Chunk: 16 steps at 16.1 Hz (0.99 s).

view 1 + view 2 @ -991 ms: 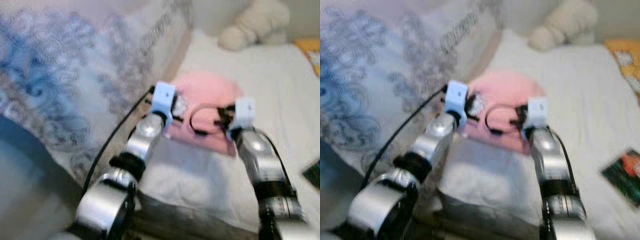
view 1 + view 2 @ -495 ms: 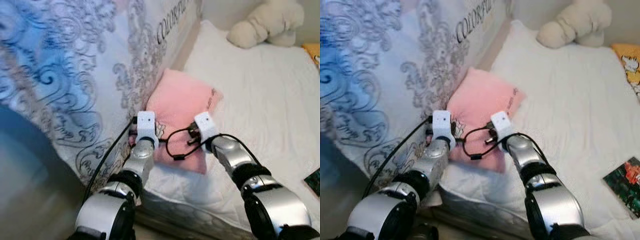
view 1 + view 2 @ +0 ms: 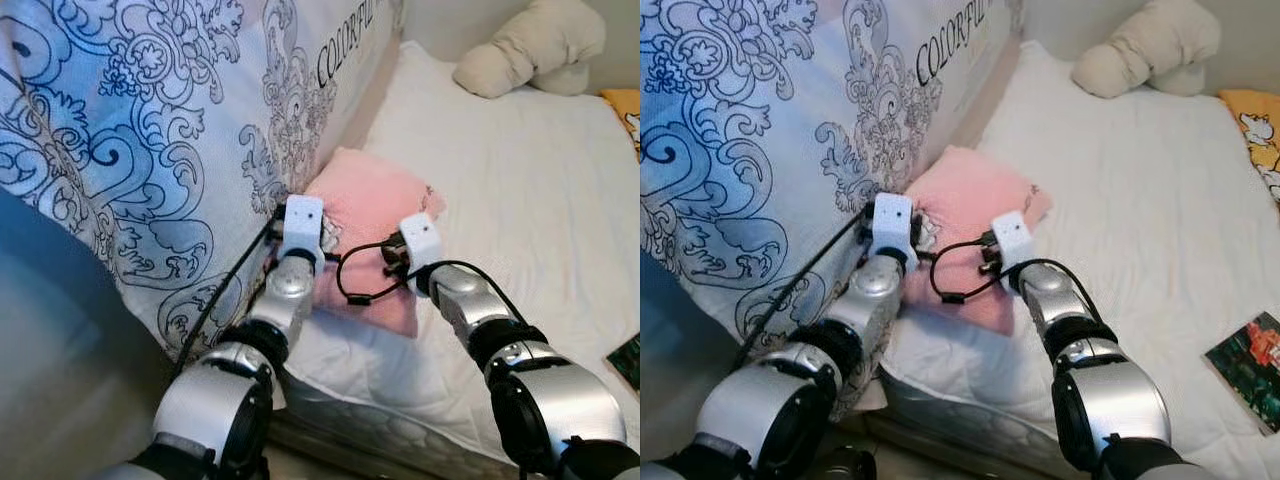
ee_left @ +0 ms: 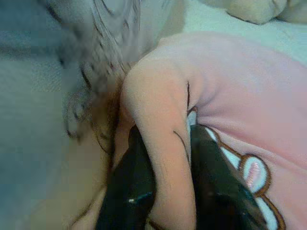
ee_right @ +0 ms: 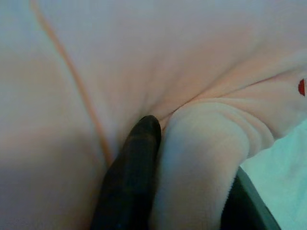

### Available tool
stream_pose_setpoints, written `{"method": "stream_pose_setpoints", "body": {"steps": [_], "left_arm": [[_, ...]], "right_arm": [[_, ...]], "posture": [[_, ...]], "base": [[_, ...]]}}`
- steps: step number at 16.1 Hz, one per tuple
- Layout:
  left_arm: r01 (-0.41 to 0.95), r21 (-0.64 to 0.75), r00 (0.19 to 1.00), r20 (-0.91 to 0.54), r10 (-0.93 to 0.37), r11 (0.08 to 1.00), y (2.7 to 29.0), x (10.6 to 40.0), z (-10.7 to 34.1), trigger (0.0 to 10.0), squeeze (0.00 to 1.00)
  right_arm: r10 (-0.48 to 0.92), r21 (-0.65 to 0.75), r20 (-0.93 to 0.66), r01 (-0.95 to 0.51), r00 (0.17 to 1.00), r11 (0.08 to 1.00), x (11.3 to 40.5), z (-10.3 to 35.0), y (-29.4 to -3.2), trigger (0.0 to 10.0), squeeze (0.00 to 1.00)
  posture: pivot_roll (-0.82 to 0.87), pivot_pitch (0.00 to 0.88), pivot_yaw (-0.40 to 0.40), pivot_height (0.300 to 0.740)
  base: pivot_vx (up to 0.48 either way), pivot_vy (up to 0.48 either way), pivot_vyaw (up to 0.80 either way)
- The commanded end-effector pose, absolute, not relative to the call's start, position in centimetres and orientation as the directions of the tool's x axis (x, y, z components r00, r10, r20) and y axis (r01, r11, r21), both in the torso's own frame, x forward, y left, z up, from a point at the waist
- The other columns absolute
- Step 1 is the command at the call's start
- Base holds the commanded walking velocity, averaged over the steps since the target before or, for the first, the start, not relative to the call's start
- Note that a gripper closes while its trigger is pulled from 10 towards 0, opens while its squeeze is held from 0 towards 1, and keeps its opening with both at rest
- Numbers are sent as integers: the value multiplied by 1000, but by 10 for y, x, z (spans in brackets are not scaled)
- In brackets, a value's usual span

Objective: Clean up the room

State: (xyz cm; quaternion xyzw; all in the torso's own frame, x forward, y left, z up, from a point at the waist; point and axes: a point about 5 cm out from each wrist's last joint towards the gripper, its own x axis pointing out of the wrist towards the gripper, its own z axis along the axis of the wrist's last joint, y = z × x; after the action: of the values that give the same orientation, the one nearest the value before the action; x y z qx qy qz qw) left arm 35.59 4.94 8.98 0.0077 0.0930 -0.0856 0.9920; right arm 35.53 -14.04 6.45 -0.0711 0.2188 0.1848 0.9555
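Note:
A pink plush pillow (image 3: 365, 205) lies on the white bed, against a large patterned hanging cloth. My left gripper (image 4: 168, 201) is shut on a fold of the pillow's near left corner, its black fingers (image 4: 132, 191) pinching the pink cloth. My right gripper (image 5: 192, 191) is shut on another fold at the pillow's near right side, one black finger (image 5: 132, 177) showing beside the bunched cloth. In the eye views both wrists (image 3: 303, 222) (image 3: 420, 240) sit over the pillow's near edge.
The big blue-and-white patterned cloth hangs along the bed's left side. A cream stuffed toy (image 3: 530, 45) lies at the far end of the white bed (image 3: 520, 190). A dark book (image 3: 1250, 365) lies at the right, an orange cloth (image 3: 1255, 110) beyond it.
The camera has steadied and shifted. Both grippers are now lower.

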Motion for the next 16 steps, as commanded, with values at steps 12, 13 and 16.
{"method": "stream_pose_setpoints", "body": {"steps": [12, 13, 16], "left_arm": [[477, 37, 878, 30, -478, 878, 46, 326, 108, 10000, 1000], [485, 59, 872, 35, -487, 873, 48, 324, 108, 10000, 1000], [486, 89, 867, 74, -493, 869, 60, 318, 120, 10000, 1000]], "right_arm": [[97, 46, -207, -89, 974, 995, 290, 60, -181, 10000, 1000], [78, 36, -206, -72, 975, 997, 278, 55, -182, 10000, 1000], [35, 12, -194, -33, 980, 999, 254, 60, -187, 10000, 1000]], "posture": [[79, 0, -62, 740], [75, 0, -58, 740], [71, 0, -55, 740]], "base": [[0, 0, 0], [0, 0, 0], [0, 0, 0]]}}
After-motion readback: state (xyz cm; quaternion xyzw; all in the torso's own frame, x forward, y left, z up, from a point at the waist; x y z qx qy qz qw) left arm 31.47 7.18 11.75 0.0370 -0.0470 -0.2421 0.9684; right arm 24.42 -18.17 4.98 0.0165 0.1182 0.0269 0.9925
